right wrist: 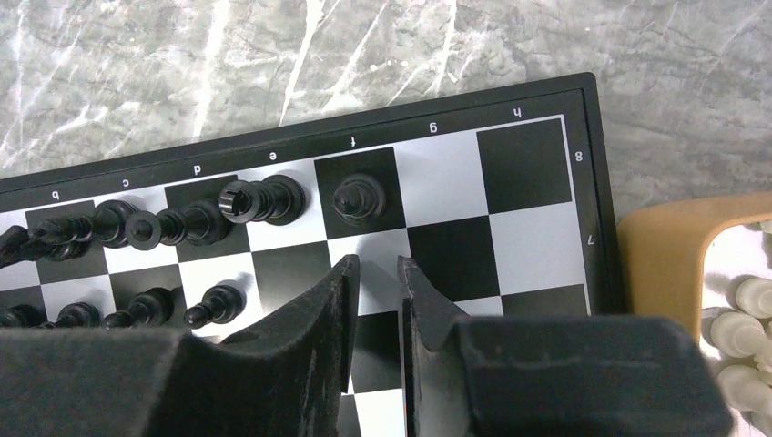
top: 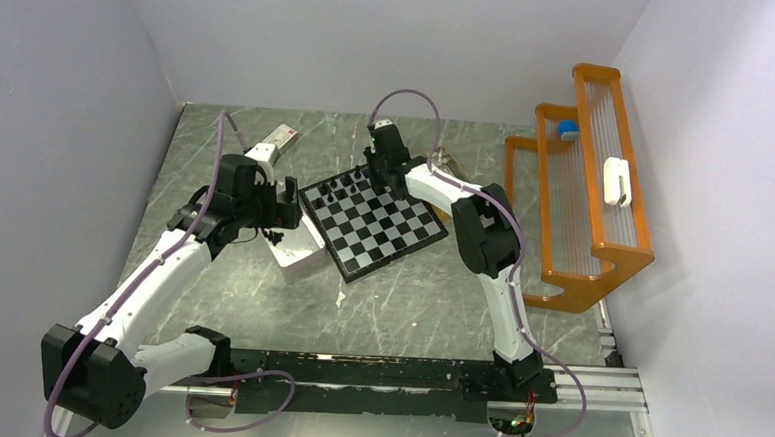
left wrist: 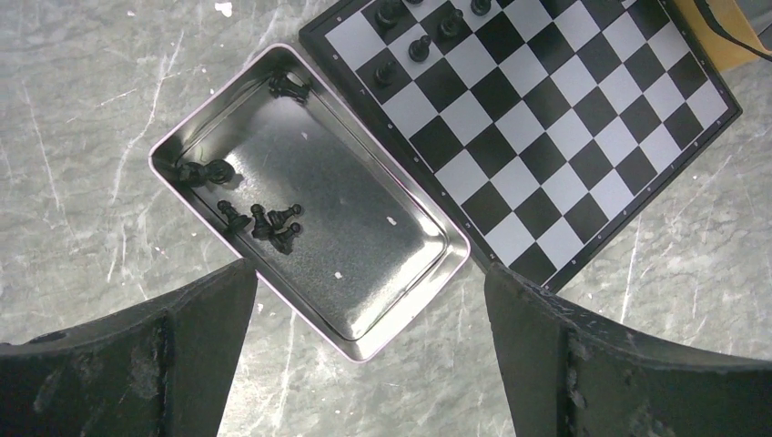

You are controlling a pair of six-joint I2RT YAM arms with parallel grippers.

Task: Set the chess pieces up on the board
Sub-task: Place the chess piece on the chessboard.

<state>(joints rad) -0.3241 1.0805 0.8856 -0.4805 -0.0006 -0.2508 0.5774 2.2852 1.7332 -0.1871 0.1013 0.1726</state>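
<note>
Left gripper [left wrist: 369, 282] hangs wide open above the tin [left wrist: 211, 98]. The loose black pieces [left wrist: 264, 221] lie just ahead, off-centre toward one finger, toppled at mixed angles. Right gripper [right wrist: 378, 273], narrow and seemingly empty, is over the board [right wrist: 537, 173], at its back row.

The right gripper [right wrist: 378, 266] hangs over the board [right wrist: 587, 109], its fingers a narrow gap apart with nothing between; just beyond them one black piece [right wrist: 357, 196] stands alone on f8; more black chessmen [right wrist: 182, 218] crowd the squares leftward; cream-white pieces [right wrist: 742, 332] lie in the tan tray [right wrist: 665, 246] at right.
</note>
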